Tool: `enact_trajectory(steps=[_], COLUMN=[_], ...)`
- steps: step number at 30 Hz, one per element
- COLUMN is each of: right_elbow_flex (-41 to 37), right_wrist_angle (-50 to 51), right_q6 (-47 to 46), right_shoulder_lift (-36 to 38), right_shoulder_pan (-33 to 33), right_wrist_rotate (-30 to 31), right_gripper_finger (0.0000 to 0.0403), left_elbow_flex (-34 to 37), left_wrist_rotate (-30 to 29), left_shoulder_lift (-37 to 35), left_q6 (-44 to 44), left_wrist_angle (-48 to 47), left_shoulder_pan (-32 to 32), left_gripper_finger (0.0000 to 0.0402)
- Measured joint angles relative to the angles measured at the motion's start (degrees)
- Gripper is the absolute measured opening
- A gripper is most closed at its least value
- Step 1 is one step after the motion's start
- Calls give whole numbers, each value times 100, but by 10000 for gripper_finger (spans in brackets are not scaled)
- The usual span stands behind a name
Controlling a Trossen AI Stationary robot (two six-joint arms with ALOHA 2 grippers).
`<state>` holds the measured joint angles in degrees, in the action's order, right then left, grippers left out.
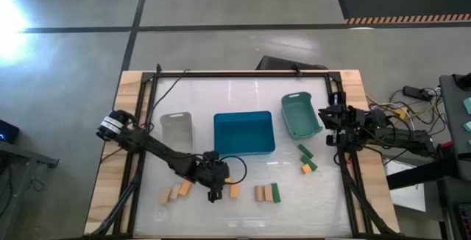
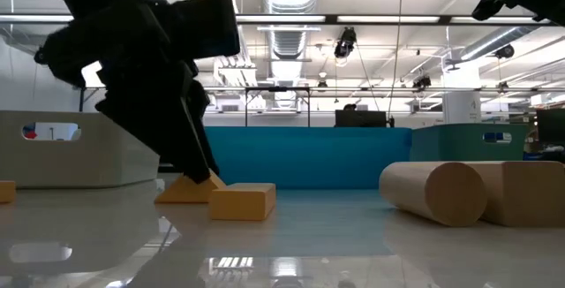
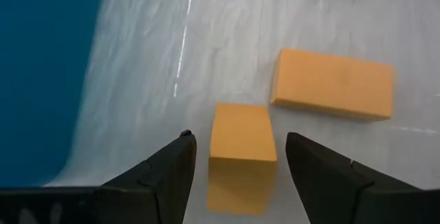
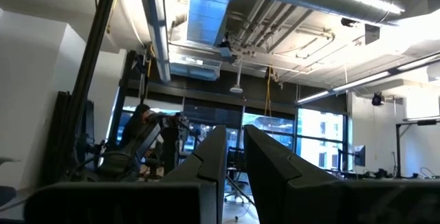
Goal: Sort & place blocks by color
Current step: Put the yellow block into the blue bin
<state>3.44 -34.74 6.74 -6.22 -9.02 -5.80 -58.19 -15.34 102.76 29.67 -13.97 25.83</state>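
The left gripper point(image 3: 237, 159) is hanging spread around 1 orange block point(image 3: 240, 145), 6 o'clock of the blue bin point(image 1: 244, 132); light, rigid, best pinched across its long sides.

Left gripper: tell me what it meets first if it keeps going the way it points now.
The left gripper is open and aimed down at the table, with an orange block directly between its fingers. It would likely meet that block first; a second orange block lies just beyond, off the line.

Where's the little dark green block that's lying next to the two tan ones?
In the high view, the small dark green block lies near the table's front edge, right of centre, just right of two tan wooden blocks and below the big blue bin.
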Motion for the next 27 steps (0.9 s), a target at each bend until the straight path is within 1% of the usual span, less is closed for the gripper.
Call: enact_trajectory(steps=[4, 7, 13, 16, 23, 27], right_elbow_flex=[0, 0, 0, 0, 0, 0], right_wrist_angle=[0, 0, 0, 2, 4, 7], right_q6=[0, -1, 33, 33, 35, 68], right_shoulder_lift=[0, 2, 2, 2, 2, 4], right_shoulder_pan=[0, -1, -1, 0, 0, -1], right_wrist_rotate=[0, 0, 2, 2, 2, 2], right_gripper_finger=[43, 43, 43, 43, 43, 43], left_elbow_flex=[2, -20, -22, -28, -214, -377], left_wrist_rotate=[42, 47, 53, 158, 255, 435], left_shoulder_lift=[120, 144, 142, 132, -20, -99], left_q6=[-1, -2, 0, 0, -23, -48], left_wrist_angle=[27, 33, 4, 12, -99, -365], left_shoulder_pan=[1, 2, 0, 0, 6, 6], left_gripper_finger=[210, 199, 144, 119, 118, 118])
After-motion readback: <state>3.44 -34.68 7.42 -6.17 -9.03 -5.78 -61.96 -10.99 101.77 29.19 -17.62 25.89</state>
